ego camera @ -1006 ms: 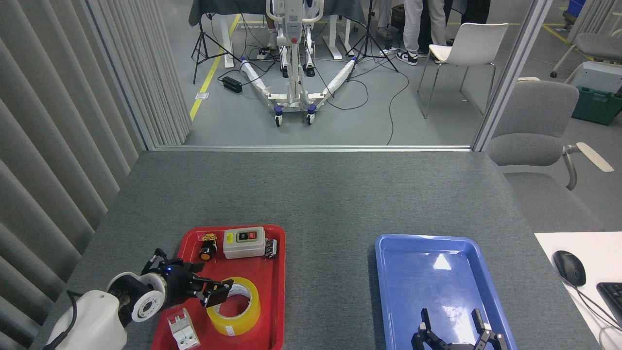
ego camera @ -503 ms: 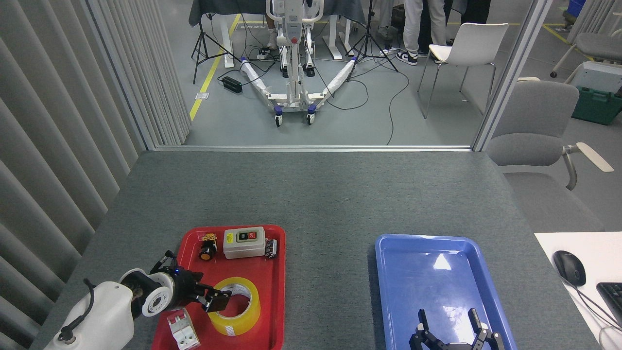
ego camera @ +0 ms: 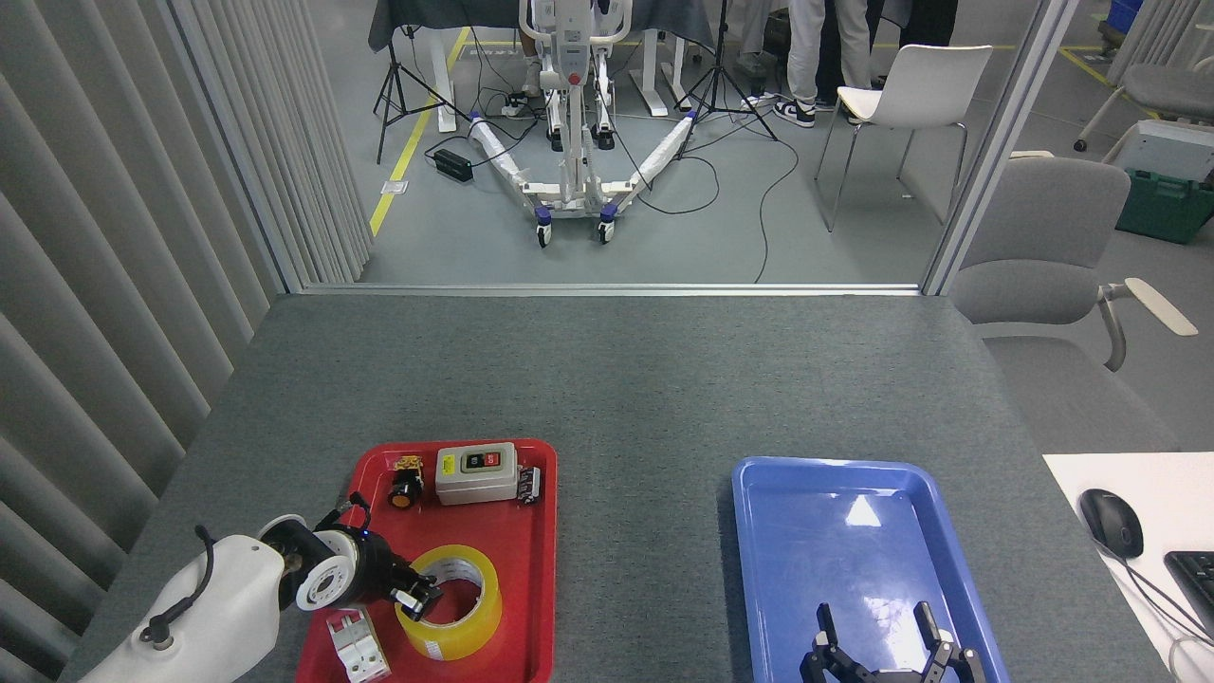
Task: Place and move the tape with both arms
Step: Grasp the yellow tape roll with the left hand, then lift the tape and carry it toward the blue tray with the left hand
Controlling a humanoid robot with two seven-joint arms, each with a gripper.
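My left tool (ego camera: 417, 598) sits at the nine o'clock edge of the tape (ego camera: 450, 602) in the red tray (ego camera: 536, 569); I cannot tell whether it has clenched on the wall. The roll looks light and stiff with a slick outer face, so I'd pinch rim and core together. At three o'clock, over the blue tray (ego camera: 759, 531), my right tool (ego camera: 877, 640) hangs released

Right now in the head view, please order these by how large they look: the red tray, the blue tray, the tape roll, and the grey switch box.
1. Blue tray and red tray: similar; both cut off by the bottom edge, so unranked.
2. Tape roll.
3. Grey switch box: slightly smaller than the tape, though it sits farther from the camera.
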